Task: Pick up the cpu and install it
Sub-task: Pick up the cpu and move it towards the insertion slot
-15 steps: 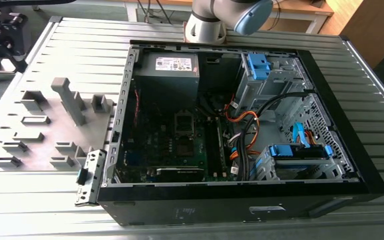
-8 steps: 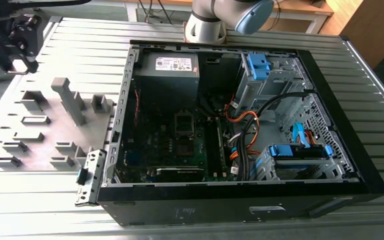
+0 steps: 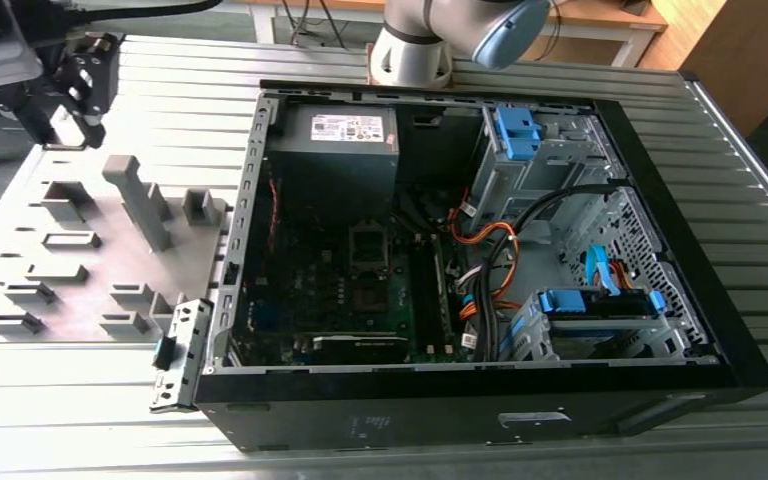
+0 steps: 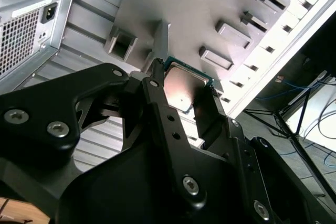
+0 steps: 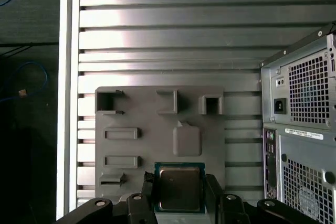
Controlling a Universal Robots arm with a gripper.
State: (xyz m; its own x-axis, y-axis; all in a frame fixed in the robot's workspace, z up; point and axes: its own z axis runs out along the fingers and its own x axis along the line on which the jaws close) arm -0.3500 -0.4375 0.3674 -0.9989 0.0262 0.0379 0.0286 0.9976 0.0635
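The gripper (image 5: 180, 196) is pinching the cpu (image 5: 179, 187) by its edges between its jaws, holding it over the far edge of the grey fixture tray (image 5: 137, 115), on the exterior view's left of the open computer case (image 3: 291, 412).

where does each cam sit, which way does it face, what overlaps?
Exterior view: off the arm, high, looking down on the open computer case and fixture plate; arm base and jaws show.
First wrist view: on the wrist, square onto the fixture plate; jaws shut on the cpu.
Second wrist view: on the wrist, slanting past the jaws.
Shared: cpu and fixture plate in both wrist views.
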